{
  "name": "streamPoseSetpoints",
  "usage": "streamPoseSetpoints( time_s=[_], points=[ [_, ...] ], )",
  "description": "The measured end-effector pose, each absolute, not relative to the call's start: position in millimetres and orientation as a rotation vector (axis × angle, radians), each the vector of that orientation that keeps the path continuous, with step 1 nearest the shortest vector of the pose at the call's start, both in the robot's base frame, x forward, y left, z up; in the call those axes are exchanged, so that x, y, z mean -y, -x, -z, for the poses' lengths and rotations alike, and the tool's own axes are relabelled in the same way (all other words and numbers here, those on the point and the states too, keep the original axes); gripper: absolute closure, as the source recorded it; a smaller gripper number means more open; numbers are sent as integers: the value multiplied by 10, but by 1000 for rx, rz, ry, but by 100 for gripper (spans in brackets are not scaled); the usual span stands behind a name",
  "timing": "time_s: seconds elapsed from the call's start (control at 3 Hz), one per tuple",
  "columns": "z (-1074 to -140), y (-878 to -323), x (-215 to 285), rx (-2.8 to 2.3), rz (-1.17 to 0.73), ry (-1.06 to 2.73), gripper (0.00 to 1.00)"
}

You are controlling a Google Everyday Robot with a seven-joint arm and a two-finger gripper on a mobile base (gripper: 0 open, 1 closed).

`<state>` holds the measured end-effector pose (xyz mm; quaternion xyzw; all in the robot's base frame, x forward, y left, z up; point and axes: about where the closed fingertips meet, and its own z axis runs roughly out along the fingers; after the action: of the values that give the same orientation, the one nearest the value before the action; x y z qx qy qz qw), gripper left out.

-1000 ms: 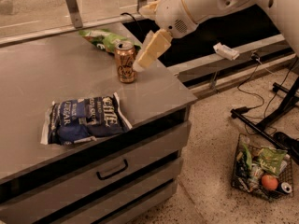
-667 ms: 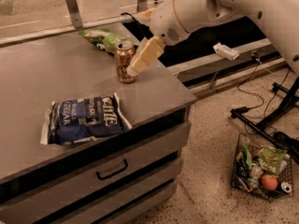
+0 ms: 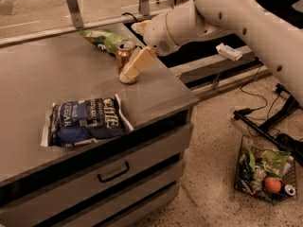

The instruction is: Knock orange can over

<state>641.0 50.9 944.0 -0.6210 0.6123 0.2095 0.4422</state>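
Observation:
The orange can (image 3: pixel 124 56) is a slim copper can with a silver top. It stands upright on the grey counter (image 3: pixel 57 74), near its right edge. My gripper (image 3: pixel 133 67) reaches down from the right on the white arm. Its cream fingers (image 3: pixel 138 61) lie against the can's right side and cover its lower part.
A blue chip bag (image 3: pixel 87 120) lies flat at the counter's front left. A green chip bag (image 3: pixel 104 39) lies just behind the can. A wire basket (image 3: pixel 242 161) of groceries stands on the floor at the right. Drawers run below the counter.
My gripper has moved left and down, from beside the can's upper right to against its right side. The can still stands upright.

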Motion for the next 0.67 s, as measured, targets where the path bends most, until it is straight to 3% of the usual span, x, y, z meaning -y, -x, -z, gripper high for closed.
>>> streamPoseSetpoints(
  time_s=[0.67],
  points=[
    [-9331, -6655, -492, -1532, -652, 1498, 0]
  ],
)
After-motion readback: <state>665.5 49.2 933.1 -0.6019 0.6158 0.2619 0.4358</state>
